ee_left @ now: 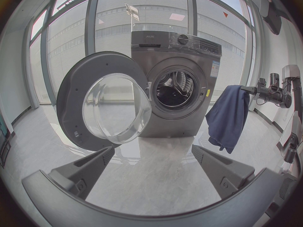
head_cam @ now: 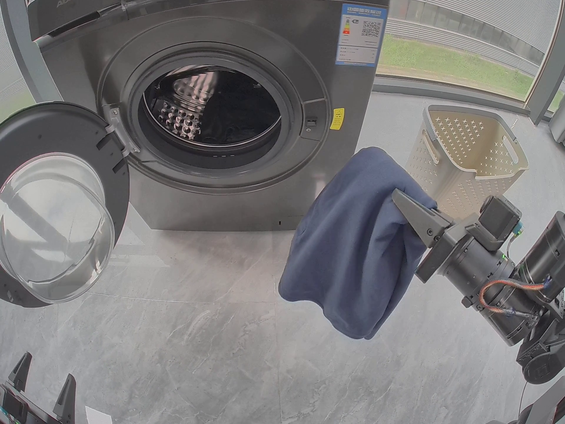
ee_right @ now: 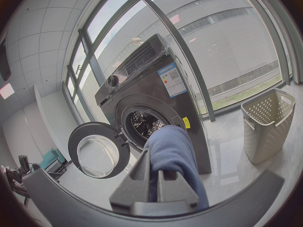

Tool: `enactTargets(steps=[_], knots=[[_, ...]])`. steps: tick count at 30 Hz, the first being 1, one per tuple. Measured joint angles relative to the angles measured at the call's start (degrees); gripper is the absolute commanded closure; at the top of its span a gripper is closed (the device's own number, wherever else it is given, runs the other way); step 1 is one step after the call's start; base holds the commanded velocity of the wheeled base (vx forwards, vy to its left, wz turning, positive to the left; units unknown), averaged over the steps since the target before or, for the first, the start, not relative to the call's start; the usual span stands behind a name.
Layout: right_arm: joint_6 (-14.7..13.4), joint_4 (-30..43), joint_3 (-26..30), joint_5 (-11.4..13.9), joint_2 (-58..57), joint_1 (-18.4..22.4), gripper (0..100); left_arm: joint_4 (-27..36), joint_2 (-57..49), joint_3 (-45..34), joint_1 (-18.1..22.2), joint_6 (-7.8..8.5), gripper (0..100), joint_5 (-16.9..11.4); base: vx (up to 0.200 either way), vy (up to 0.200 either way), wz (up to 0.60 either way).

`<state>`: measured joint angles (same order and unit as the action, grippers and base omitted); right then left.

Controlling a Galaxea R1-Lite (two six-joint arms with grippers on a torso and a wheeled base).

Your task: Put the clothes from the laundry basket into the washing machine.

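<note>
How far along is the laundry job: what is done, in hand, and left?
Done: the washing machine door is open; the laundry basket shows no clothes in its visible part. In hand: the right end effector grips a blue garment in mid-air. Left: putting it into the drum.

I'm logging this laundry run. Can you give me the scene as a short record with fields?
washer: door swung wide open
basket: upright on the floor, right of washer
garment: blue, hanging from right gripper, off the floor, in front of washer and basket
right gripper: shut on garment
left gripper: open, empty, low, near the door
</note>
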<state>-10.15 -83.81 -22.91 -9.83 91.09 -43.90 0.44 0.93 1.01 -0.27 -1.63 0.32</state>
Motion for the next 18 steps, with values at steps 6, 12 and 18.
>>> enactTargets(steps=[6, 12, 18], knots=[[0.0, 0.0, -0.1, 0.2, 0.0, 1.0, 100, 0.0, 0.0, 0.0, 0.0, 0.13, 0, -0.1, -0.033, 0.000, 0.00], [0.0, 0.0, -0.1, 0.3, 0.0, 1.3, 100, 0.0, 0.0, 0.0, 0.0, 0.16, 0, -0.2, -0.167, 0.000, 0.00], [0.0, 0.0, -0.1, 0.3, 0.0, 1.4, 100, 0.0, 0.0, 0.0, 0.0, 0.18, 0, -0.1, 0.000, 0.000, 0.00]])
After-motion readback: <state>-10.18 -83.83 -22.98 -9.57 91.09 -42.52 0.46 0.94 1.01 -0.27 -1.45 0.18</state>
